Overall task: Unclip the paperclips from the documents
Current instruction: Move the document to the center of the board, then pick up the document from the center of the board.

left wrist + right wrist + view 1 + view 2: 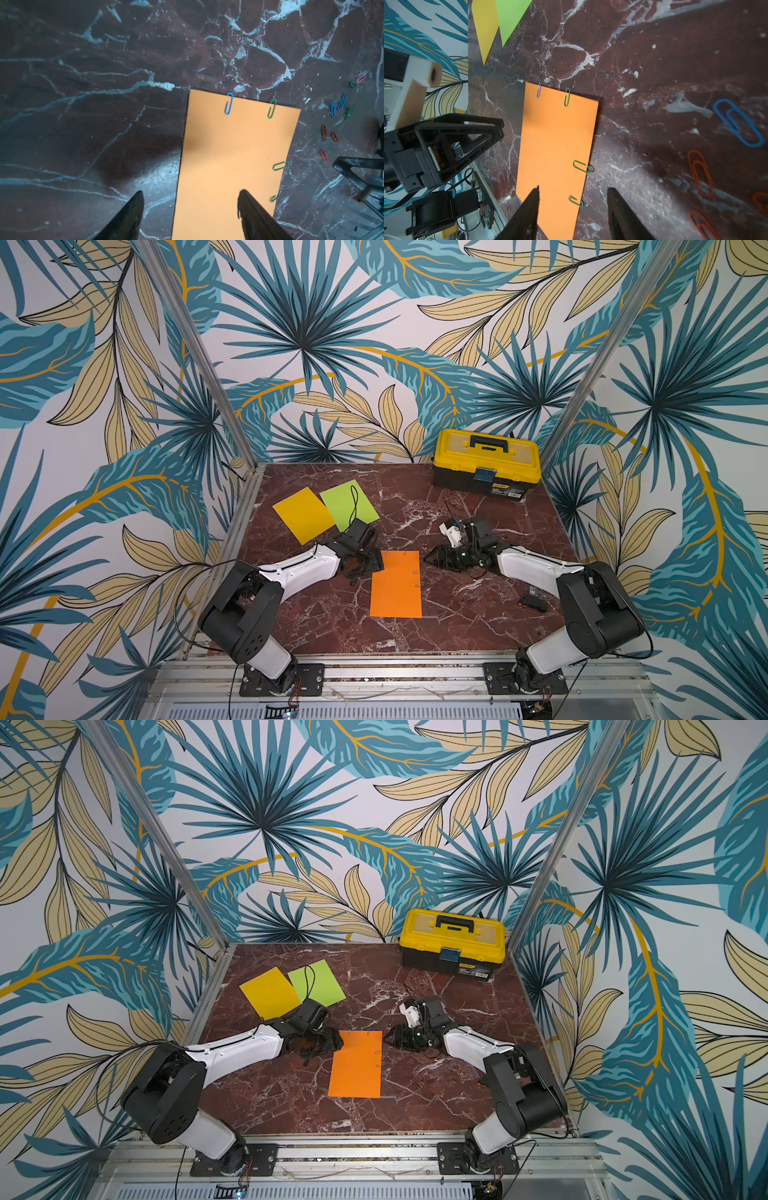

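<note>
Roundabout, leaf-patterned walls (332,323) border the marble tabletop (457,614) holding the orange document (397,585).

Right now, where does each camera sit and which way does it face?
Top views: above the arm bases, looking down at the table; both arms show.
Left wrist: on the left arm, looking past the open left pincer at the orange sheet.
Right wrist: on the right arm, past the open right pincer, same sheet.
Shared: its paperclips.
</note>
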Robot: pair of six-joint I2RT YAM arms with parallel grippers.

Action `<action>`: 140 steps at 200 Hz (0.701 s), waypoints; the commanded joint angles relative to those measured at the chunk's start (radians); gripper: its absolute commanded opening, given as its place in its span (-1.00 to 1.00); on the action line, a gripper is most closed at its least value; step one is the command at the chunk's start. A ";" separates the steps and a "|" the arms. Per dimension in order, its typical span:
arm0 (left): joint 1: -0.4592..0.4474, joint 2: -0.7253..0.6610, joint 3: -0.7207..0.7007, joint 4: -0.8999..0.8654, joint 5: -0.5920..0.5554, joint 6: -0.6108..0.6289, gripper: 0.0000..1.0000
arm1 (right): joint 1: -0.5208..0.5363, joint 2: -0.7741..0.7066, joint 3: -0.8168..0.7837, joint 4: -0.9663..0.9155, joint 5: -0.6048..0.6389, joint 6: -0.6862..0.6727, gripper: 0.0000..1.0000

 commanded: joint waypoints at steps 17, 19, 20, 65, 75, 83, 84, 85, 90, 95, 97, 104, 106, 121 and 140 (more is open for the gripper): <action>0.024 0.042 0.055 0.052 0.060 0.132 0.34 | 0.030 0.074 0.073 -0.041 0.068 0.006 0.07; 0.026 0.046 0.057 0.053 0.064 0.134 0.33 | 0.030 0.079 0.079 -0.047 0.070 0.006 0.07; 0.027 0.047 0.058 0.053 0.065 0.135 0.33 | 0.031 0.081 0.082 -0.049 0.070 0.005 0.07; 0.045 0.102 0.085 0.050 0.087 0.177 0.16 | 0.049 0.155 0.160 -0.130 0.102 -0.011 0.06; 0.048 0.112 0.090 0.049 0.087 0.184 0.13 | 0.052 0.169 0.172 -0.136 0.100 -0.012 0.06; 0.050 0.119 0.095 0.046 0.088 0.190 0.11 | 0.053 0.182 0.182 -0.136 0.099 -0.014 0.06; 0.050 0.121 0.095 0.045 0.088 0.190 0.11 | 0.054 0.183 0.182 -0.153 0.098 -0.015 0.05; 0.050 0.122 0.096 0.044 0.088 0.191 0.11 | 0.054 0.185 0.183 -0.162 0.098 -0.015 0.06; 0.051 0.127 0.099 0.041 0.086 0.194 0.09 | 0.056 0.191 0.189 -0.175 0.097 -0.016 0.05; 0.051 0.132 0.101 0.039 0.087 0.196 0.09 | 0.058 0.198 0.195 -0.181 0.096 -0.017 0.05; 0.052 0.135 0.102 0.039 0.087 0.197 0.08 | 0.058 0.201 0.197 -0.184 0.096 -0.018 0.05; 0.053 0.141 0.104 0.040 0.090 0.200 0.06 | 0.061 0.208 0.204 -0.191 0.097 -0.021 0.05; 0.053 0.143 0.105 0.040 0.090 0.200 0.05 | 0.061 0.210 0.205 -0.193 0.097 -0.021 0.05; 0.053 0.157 0.113 0.040 0.107 0.205 -0.02 | 0.065 0.220 0.214 -0.200 0.099 -0.021 0.05; 0.053 0.172 0.120 0.038 0.128 0.205 -0.14 | 0.069 0.231 0.224 -0.208 0.099 -0.024 0.04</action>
